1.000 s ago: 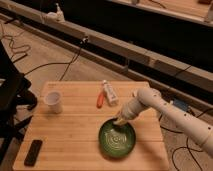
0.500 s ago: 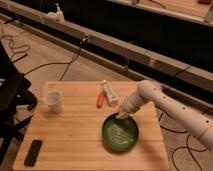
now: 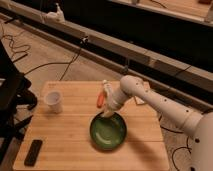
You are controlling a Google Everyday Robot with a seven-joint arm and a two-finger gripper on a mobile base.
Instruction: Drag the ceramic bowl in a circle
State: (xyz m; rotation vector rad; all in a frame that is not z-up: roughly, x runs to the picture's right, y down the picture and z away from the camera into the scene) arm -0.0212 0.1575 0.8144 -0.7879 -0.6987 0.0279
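The green ceramic bowl (image 3: 108, 133) is wide, shallow and glossy, and sits on the wooden table (image 3: 65, 130) right of centre, toward the front. My gripper (image 3: 106, 113) reaches down from the white arm (image 3: 160, 102) on the right. It touches the bowl's far rim at its upper left. The gripper tip is partly hidden against the rim.
A small white cup (image 3: 53, 101) stands at the table's left. An orange object (image 3: 100, 100) and a white bottle (image 3: 106, 89) lie just behind the gripper. A black remote (image 3: 33, 152) lies at the front left corner. Cables run over the floor behind.
The bowl has slid left and slightly toward the far side of the table, and the gripper and arm have moved left with it.
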